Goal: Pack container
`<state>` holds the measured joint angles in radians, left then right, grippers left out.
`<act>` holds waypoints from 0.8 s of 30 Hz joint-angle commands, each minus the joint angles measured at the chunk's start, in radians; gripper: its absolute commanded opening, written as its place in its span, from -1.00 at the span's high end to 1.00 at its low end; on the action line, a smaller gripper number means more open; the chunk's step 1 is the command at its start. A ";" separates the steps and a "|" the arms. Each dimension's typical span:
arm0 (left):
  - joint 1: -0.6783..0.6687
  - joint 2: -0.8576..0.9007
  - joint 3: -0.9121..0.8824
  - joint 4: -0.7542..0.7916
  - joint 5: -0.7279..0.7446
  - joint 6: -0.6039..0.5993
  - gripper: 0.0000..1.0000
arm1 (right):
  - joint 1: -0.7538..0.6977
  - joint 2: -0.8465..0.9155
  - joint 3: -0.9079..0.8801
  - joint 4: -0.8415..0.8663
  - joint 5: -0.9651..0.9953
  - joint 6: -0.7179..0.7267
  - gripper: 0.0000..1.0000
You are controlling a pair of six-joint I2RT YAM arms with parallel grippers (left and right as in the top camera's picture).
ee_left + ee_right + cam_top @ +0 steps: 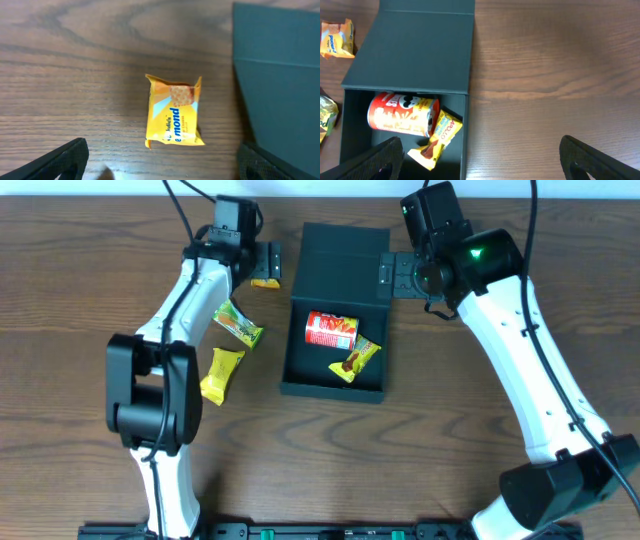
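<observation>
The container point(345, 255) lies open at the centre of the table point(80, 330), holding a red can point(331, 329) and a yellow packet point(355, 360). At its 2 o'clock the right gripper point(392, 275) hangs spread and empty. At 10 o'clock the left gripper point(268, 265), jaws wide, hovers over an orange packet point(174, 112) lettered "mond".
</observation>
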<state>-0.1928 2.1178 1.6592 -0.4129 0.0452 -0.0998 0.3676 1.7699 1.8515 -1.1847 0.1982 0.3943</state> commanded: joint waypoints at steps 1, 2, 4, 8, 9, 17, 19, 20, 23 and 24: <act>-0.005 0.022 0.014 0.006 -0.019 0.013 -0.91 | -0.008 0.000 0.001 0.006 0.003 0.017 -0.98; -0.005 0.024 0.014 0.007 -0.019 0.007 -0.91 | -0.008 0.000 0.001 0.009 0.003 0.017 -0.99; -0.005 0.035 0.014 0.027 -0.014 0.010 -0.91 | -0.008 0.000 0.001 0.015 0.003 0.017 -0.99; -0.005 0.053 0.014 0.048 -0.002 0.010 -0.91 | -0.008 0.000 0.001 0.016 0.003 0.017 -0.98; -0.005 0.058 0.014 0.054 0.002 0.011 -0.91 | -0.008 0.000 0.001 0.015 0.003 0.017 -0.99; -0.006 0.070 0.013 0.048 0.018 0.010 -0.91 | -0.008 0.000 0.001 -0.002 0.003 0.017 -0.99; -0.006 0.075 0.013 0.053 0.029 0.010 -0.91 | -0.008 0.000 0.001 -0.005 0.003 0.016 -0.99; -0.007 0.080 0.013 0.059 0.034 0.009 -0.91 | -0.008 0.000 0.001 -0.006 0.003 0.016 -0.98; -0.014 0.103 0.013 0.077 0.034 -0.005 -0.91 | -0.008 0.000 0.001 -0.010 0.003 0.016 -0.99; -0.016 0.113 0.013 0.084 0.034 -0.005 -0.91 | -0.008 0.000 0.001 -0.013 0.003 0.016 -0.98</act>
<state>-0.1978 2.1849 1.6592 -0.3351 0.0715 -0.1009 0.3676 1.7699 1.8515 -1.1927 0.1982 0.4011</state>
